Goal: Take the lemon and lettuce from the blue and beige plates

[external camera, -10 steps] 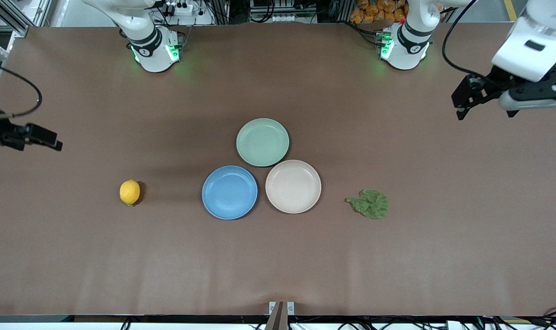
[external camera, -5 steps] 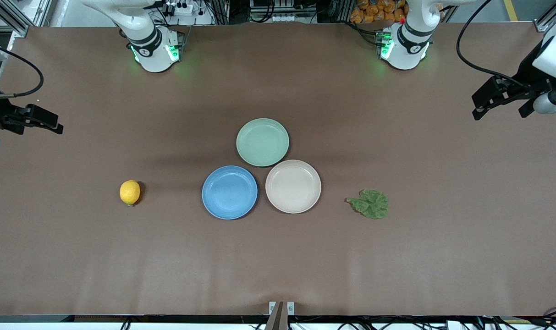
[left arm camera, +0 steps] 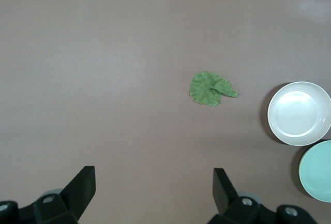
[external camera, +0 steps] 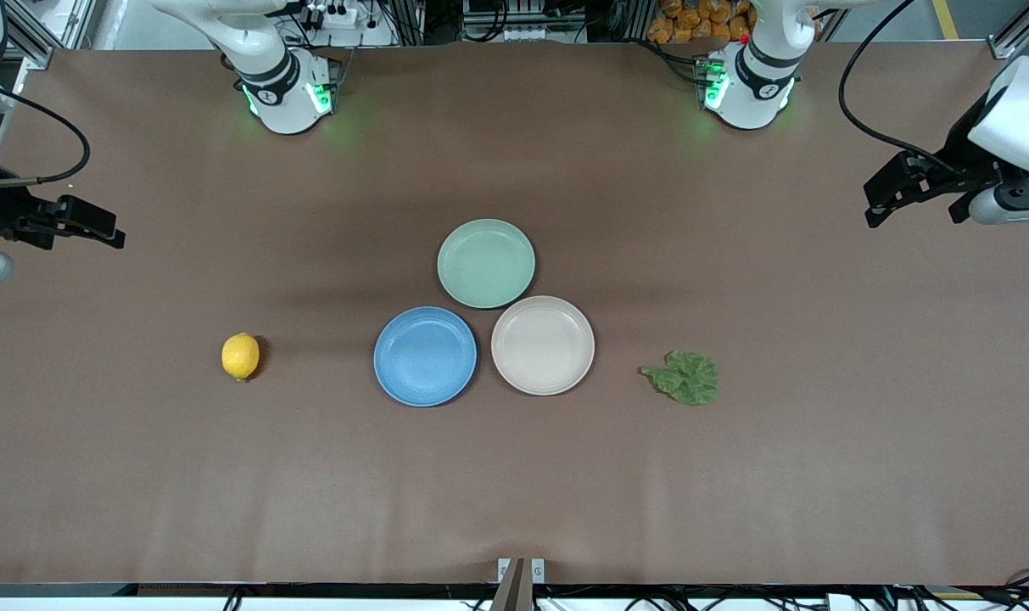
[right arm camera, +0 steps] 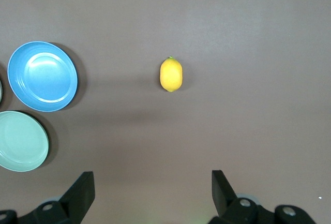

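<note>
Since the earlier frame both arms have drawn back toward the table's ends. Front view: the small oval yellow lemon (external camera: 240, 356) and crinkled green lettuce (external camera: 685, 378) lie on the table, flanking the round blue plate (external camera: 425, 356) and beige plate (external camera: 543, 345). Left wrist view: the left gripper (left arm camera: 154, 189) is wide open, empty. Right wrist view: the right gripper (right arm camera: 153, 189) likewise.

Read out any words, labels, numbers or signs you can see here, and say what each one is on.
No readable text anywhere.
The lemon, lettuce, blue plate, beige plate and green plate are plain.
The small marks on the arm bases are too small to read.
</note>
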Robot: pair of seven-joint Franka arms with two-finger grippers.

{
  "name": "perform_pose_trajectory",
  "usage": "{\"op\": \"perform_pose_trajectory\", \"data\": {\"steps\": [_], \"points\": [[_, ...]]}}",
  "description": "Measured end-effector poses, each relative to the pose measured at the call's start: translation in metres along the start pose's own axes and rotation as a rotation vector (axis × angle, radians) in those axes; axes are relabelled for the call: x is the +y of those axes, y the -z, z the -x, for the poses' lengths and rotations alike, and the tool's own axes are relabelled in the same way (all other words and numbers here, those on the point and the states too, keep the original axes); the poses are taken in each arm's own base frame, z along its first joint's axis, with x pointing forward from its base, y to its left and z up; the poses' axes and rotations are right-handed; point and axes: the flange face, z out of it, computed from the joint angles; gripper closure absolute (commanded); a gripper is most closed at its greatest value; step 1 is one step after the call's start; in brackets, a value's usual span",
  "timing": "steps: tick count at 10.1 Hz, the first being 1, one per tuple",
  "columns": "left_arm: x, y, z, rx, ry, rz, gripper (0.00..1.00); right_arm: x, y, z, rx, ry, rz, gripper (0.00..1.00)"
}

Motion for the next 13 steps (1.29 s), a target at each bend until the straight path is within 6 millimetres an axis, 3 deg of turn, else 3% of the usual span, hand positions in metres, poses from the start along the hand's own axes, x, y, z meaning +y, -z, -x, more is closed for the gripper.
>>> {"op": "perform_pose_trajectory", "data": {"steps": [7, 13], "points": [[0.001, -0.009, -0.004, -0.016, 0.000, -0.002, 0.00, 0.001, -0.001, 0.000, -0.003, -0.002, 0.000, 0.00], [-0.015, -0.012, -0.008, -0.019, 0.028, -0.005, 0.00, 0.002, -0.002, 0.001, -0.010, -0.002, 0.000, 0.00]]}}
